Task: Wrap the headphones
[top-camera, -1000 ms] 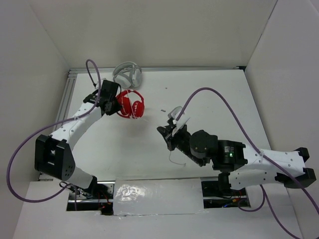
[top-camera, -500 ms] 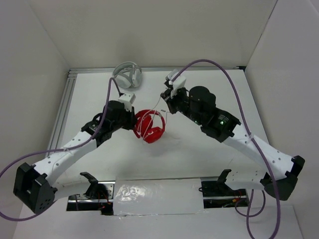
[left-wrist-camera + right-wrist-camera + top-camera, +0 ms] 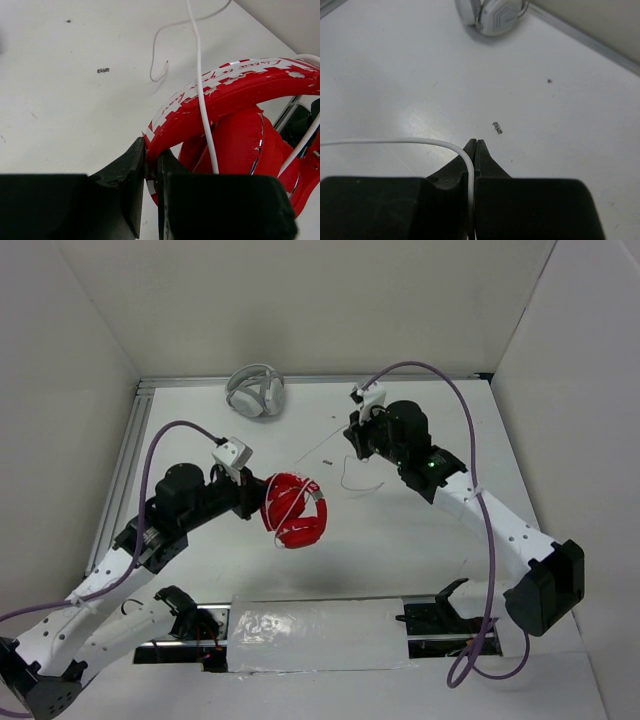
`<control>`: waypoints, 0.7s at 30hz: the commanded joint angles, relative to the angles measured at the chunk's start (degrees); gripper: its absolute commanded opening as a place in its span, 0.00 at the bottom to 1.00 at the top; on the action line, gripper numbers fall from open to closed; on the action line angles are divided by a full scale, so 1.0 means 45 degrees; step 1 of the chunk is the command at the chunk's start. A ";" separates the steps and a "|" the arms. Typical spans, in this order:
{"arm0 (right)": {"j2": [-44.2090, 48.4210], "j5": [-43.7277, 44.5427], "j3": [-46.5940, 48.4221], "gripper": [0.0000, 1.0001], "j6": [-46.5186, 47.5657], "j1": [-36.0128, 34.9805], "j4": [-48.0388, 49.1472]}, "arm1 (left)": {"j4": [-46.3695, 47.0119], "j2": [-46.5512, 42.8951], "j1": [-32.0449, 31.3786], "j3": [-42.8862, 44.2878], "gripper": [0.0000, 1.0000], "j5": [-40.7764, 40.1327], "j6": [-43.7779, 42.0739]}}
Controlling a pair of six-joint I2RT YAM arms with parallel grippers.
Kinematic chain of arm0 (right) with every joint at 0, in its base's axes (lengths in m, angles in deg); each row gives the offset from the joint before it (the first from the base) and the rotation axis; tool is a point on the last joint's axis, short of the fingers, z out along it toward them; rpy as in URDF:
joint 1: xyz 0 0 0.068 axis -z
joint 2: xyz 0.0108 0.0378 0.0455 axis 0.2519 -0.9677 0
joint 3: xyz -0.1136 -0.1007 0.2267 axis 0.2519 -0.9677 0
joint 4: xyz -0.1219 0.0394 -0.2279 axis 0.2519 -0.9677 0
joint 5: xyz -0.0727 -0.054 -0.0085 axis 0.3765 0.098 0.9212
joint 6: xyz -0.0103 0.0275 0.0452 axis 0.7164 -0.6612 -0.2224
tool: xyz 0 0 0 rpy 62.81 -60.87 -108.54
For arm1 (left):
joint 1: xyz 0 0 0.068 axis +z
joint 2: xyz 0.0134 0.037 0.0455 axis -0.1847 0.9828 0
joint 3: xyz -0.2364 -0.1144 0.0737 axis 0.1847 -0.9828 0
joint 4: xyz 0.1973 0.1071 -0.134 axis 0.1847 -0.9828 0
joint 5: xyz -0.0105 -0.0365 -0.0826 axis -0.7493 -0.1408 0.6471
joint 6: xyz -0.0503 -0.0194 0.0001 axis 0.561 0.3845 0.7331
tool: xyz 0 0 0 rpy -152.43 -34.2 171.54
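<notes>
My left gripper [image 3: 150, 156] pinches tight on the headband of the red headphones [image 3: 235, 100]. They stick out just past my tips, with the ear cups tucked under the band. The thin white cable [image 3: 200, 75] runs over the band. My right gripper [image 3: 476, 145] is squeezed on that cable, which curves off to its left. The white-grey headphones [image 3: 492, 12] lie far ahead on the table [image 3: 580, 110].

white-grey headphones [image 3: 255, 392]: at table's far edge, left of centre | table [image 3: 400, 540]: white | small dark speck [image 3: 497, 127]: mid-table
</notes>
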 commanded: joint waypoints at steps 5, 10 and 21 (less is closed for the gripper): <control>-0.0357 0.0896 -0.1891 0.00 -0.2127 0.0492 0.3426 | -0.0630 -0.0049 -0.0062 0.1702 0.00 -0.0317 0.0616; 0.0854 0.1684 -0.1564 0.00 -0.2483 0.1098 0.3842 | -0.1257 0.1024 -0.0101 0.1956 0.00 -0.0280 0.0596; 0.2435 0.1708 0.1157 0.00 -0.1523 0.1117 0.1689 | -0.2077 0.3896 -0.0453 0.2053 0.00 -0.1628 0.1417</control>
